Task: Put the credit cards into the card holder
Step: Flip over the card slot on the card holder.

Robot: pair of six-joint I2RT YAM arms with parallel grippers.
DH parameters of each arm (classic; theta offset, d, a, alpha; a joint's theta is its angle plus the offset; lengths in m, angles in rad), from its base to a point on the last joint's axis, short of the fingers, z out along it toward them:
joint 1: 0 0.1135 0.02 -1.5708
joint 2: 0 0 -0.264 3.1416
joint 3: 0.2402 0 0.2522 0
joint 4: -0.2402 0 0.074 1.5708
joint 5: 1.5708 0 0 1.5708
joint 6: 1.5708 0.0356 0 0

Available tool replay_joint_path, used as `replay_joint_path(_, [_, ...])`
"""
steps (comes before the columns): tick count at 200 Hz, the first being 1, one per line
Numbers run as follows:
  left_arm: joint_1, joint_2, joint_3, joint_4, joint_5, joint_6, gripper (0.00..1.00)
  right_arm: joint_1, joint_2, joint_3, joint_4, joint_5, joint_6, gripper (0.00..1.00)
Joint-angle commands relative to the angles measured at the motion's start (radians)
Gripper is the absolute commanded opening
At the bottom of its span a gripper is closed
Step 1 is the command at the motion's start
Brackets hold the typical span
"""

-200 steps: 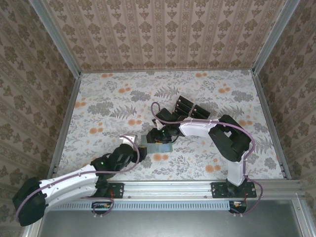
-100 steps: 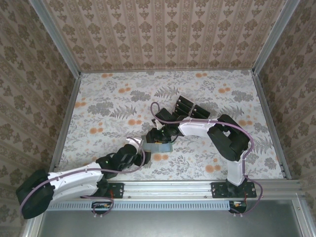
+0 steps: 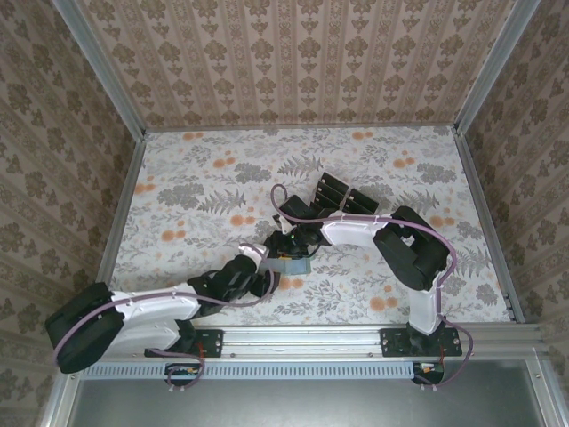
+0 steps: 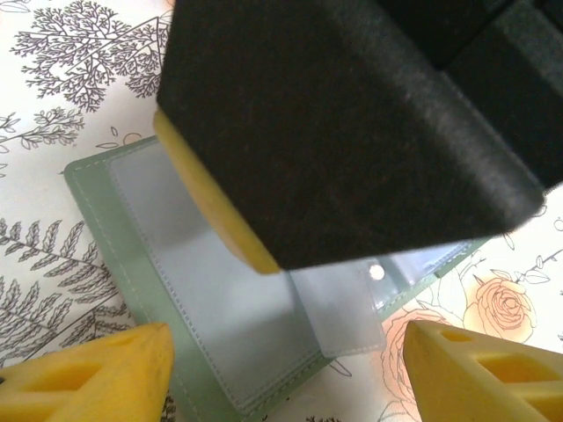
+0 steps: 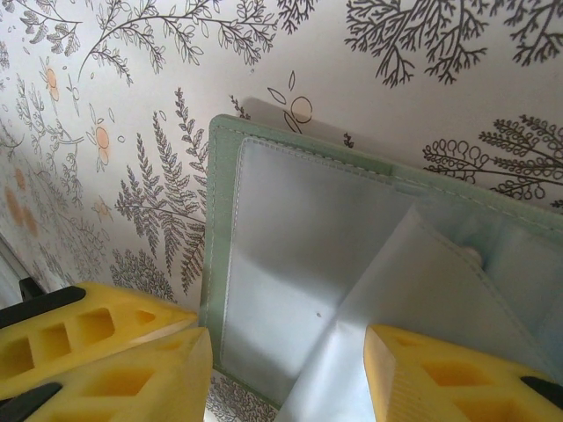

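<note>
The card holder (image 3: 290, 264) lies open on the floral table, a sage-green wallet with pale inner faces (image 4: 220, 308) and a clear flap (image 4: 347, 308). My right gripper (image 3: 289, 245) hangs just over it, open, its fingers straddling the inner face (image 5: 299, 229); a clear leaf rises toward its right fingertip (image 5: 413, 352). My left gripper (image 3: 269, 271) is at the wallet's near-left corner, open (image 4: 286, 352), with nothing held between its fingers. The right gripper's black body (image 4: 352, 132) looms over the wallet. The credit cards (image 3: 340, 193), a black bunch, sit farther back.
Patterned walls with metal posts (image 3: 120, 191) enclose the table on three sides. The right arm (image 3: 413, 253) arcs across the right-centre, and the left arm (image 3: 151, 311) lies low along the near edge. The metal rail (image 3: 302, 342) carries both bases.
The left arm has dropped lower and slid right along the near edge, bringing its gripper closer to the wallet's near-left corner. The right arm and wallet have stayed put.
</note>
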Motion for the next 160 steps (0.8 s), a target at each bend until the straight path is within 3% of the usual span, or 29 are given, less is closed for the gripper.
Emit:
replay_joint_path(1, [-0.012,0.037,0.034,0.042,-0.002,0.022,0.72,0.005,0.009,0.024,0.009,-0.016,0.007,0.50])
replay_joint_path(97, [-0.040,0.162,0.041,0.044,-0.081,-0.006,0.71,0.001,-0.034,0.063,-0.025,-0.011,0.001,0.52])
replay_joint_path(160, [-0.042,0.197,0.036,0.067,-0.087,-0.020,0.71,-0.045,-0.140,0.018,-0.010,0.021,0.016,0.54])
